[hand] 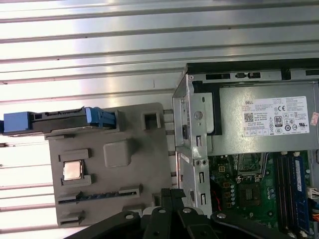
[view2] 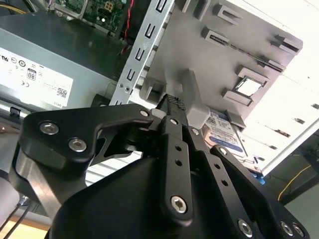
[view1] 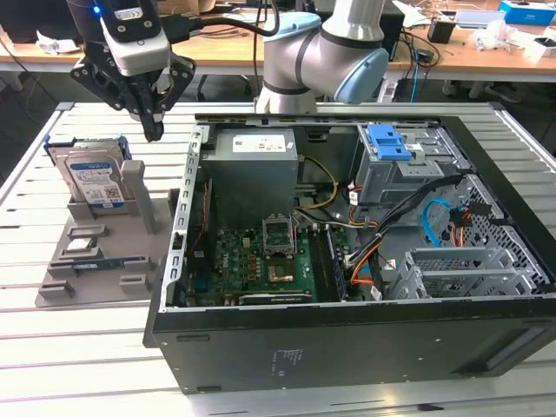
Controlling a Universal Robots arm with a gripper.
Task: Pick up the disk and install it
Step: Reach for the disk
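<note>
Disk not yet picked up, nothing installed.
The disk (view1: 94, 178) stands on edge in the grey holder (view1: 104, 280) on the table (view1: 52, 356), outside the computer case (view1: 347, 334); the gripper (view1: 155, 130) hovers just above, fingers pressed together, empty.

Bright overhead light. Hard glare off the slatted table (hand: 99, 45) in my first wrist view, slats washed white. Computer case (view1: 347, 339) inside lies shadowed.
</note>
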